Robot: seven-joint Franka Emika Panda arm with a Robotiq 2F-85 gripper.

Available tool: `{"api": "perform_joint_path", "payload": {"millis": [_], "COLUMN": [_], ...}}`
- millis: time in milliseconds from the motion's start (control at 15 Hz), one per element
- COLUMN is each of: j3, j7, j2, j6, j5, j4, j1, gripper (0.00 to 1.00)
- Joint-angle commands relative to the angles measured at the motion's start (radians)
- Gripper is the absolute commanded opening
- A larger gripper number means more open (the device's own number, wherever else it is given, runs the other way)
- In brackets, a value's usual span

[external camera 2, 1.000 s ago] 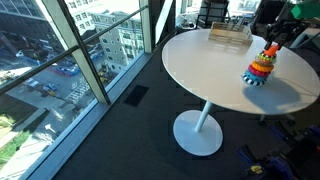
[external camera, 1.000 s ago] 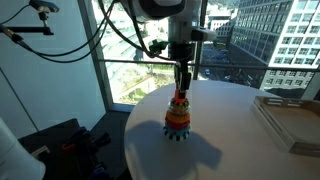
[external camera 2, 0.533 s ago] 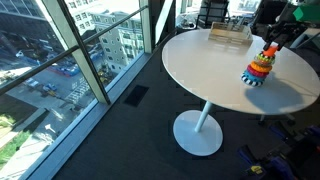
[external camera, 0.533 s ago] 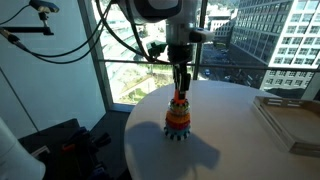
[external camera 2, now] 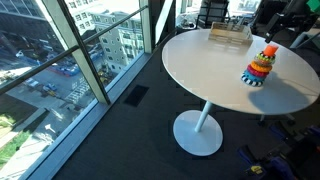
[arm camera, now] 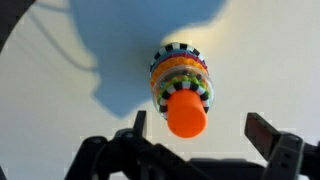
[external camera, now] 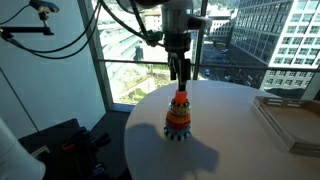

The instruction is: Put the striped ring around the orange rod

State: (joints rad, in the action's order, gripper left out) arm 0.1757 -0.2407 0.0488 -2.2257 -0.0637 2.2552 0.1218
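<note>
A stack of coloured rings stands on the round white table (external camera: 235, 135). The orange rod (arm camera: 187, 113) rises from its middle, and its tip (external camera: 181, 97) shows above the stack. The striped ring (arm camera: 180, 58), black and white, lies around the rod on top of the other rings. It also shows in an exterior view as the stack's upper part (external camera 2: 265, 56). My gripper (arm camera: 200, 128) hangs straight above the rod, open, with nothing between its fingers (arm camera: 262, 132). In an exterior view the gripper (external camera: 179, 72) is clear of the rod's tip.
A flat wooden tray (external camera: 290, 118) lies on the table's far side, also seen at the table's back edge (external camera 2: 228, 36). Floor-to-ceiling windows (external camera 2: 90, 50) border the room. Black equipment (external camera: 60, 145) sits on the floor beside the table.
The gripper has opened and risen off the rod's top. The ring stack stays where it was.
</note>
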Motion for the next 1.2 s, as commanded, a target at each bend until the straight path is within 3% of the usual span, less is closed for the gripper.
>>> {"api": "perform_joint_path", "payload": {"millis": [0, 667, 1133], "j3": [-0.017, -0.070, -0.093], "j7": [0.074, 0.158, 0.192], "j2": [0.058, 0.208, 0.346], "j6": [0.113, 0.452, 0.488], "j5": [0.016, 0.002, 0.011], "j4": [-0.010, -0.049, -0.041], "j1": [0.006, -0.011, -0.032], "gripper": [1.00, 1.00, 1.00]}}
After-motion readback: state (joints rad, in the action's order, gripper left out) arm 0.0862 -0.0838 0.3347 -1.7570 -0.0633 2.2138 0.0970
